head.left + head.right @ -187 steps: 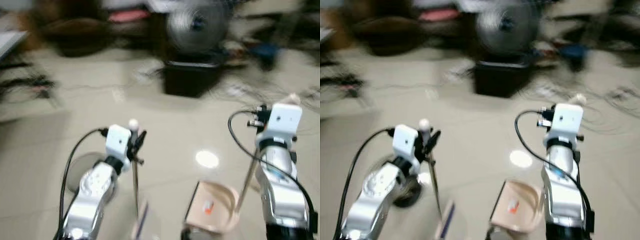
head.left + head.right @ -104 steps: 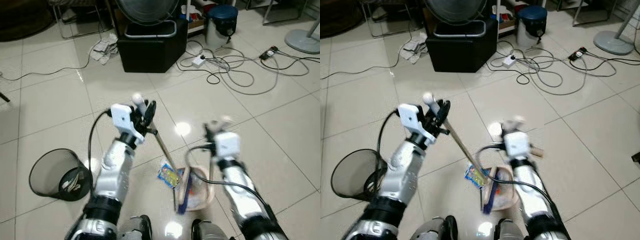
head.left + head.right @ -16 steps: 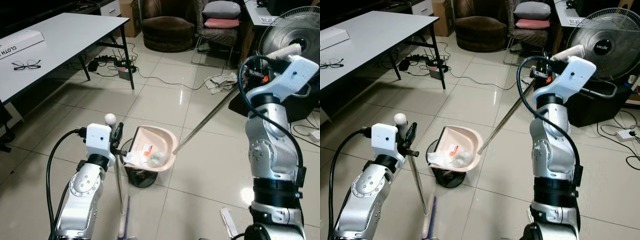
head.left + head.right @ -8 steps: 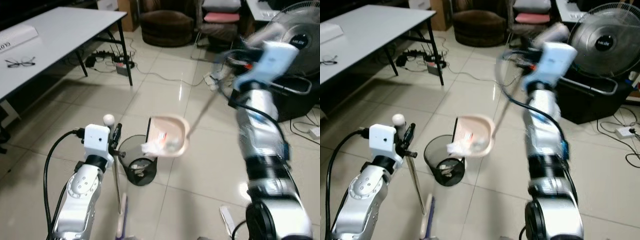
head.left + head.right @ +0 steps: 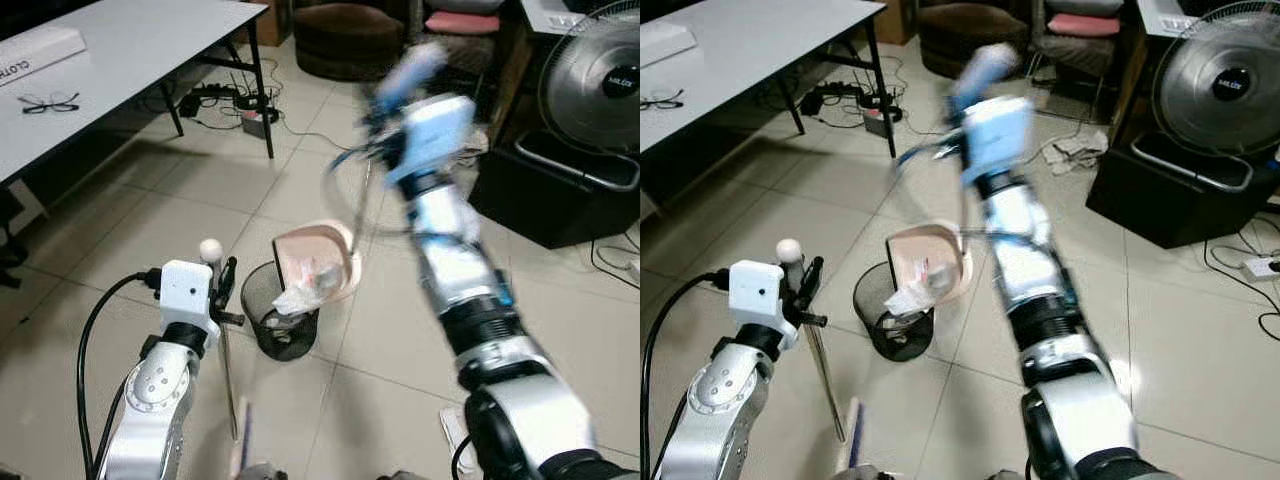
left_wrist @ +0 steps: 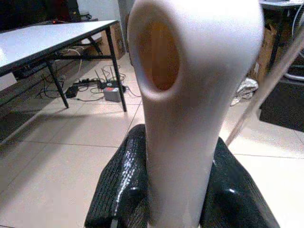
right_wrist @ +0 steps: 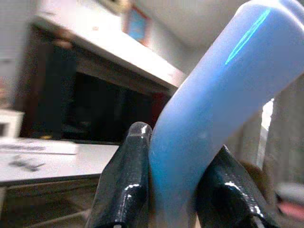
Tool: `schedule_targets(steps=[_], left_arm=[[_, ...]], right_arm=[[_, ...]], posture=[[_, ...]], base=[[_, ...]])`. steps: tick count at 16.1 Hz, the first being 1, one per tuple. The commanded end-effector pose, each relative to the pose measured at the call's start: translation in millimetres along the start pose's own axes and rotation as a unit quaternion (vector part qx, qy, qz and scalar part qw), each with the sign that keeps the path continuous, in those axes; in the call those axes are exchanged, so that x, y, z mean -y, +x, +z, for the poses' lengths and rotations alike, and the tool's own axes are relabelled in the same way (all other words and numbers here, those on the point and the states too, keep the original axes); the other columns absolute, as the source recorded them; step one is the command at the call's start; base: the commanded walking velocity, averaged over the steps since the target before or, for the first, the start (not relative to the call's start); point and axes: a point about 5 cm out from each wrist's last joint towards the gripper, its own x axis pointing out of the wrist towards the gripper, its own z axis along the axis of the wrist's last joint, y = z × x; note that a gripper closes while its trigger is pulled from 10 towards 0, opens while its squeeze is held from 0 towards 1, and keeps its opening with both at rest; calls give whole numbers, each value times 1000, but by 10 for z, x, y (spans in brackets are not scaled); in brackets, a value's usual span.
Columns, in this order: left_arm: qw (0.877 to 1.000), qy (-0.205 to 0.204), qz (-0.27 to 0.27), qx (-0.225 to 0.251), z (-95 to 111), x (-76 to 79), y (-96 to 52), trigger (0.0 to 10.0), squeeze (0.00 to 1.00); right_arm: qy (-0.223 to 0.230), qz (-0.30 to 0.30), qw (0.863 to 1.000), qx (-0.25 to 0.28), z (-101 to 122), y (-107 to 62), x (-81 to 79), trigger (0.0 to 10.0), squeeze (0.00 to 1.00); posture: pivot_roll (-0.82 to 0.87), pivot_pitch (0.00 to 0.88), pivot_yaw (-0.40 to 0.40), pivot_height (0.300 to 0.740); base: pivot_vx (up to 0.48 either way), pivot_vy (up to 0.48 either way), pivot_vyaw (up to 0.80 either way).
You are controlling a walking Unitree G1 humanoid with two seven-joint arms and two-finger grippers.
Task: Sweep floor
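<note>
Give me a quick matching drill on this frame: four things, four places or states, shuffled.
Things:
1. pink plastic dustpan
2. black mesh wastebasket
3. pair of black-framed glasses
4. round grey electric fan

Places or states:
A. lying on the white table
B. standing on the tiled floor under the dustpan
C. tipped steeply, litter spilling from its lip
D. standing on a black box at the robot's right

Pairs: 1-C, 2-B, 3-A, 4-D

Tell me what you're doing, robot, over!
Right gripper shut on dustpan handle, tipping the dustpan over the bin. Trash sliding out. Left gripper shut on the broom handle, upright. Nothing in the way.
</note>
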Motion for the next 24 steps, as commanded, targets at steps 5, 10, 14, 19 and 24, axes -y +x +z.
schedule_targets(steps=[5,10,14,19,24], left_arm=[[1000,14,3,12,70,5,-11,10000,0],[1000,14,1,11,73,17,0,10000,0],[1000,16,-3,12,80,33,15,10000,0],[1000,16,-5,12,78,47,28,10000,0],[1000,16,-11,11,72,64,49,10000,0]], right_arm=[[-30,75,993,88,175,23,-315,10000,0],[-58,163,979,108,123,-111,-599,10000,0],[-64,218,965,127,101,-244,-779,10000,0],[-65,255,954,141,92,-371,-904,10000,0],[-93,241,955,146,100,-330,-825,10000,0]], posture=[[35,75,23,740],[32,70,19,740],[29,66,23,740],[26,64,26,740],[23,58,31,740]], base=[[0,0,0],[0,0,0],[0,0,0],[0,0,0],[0,0,0]])
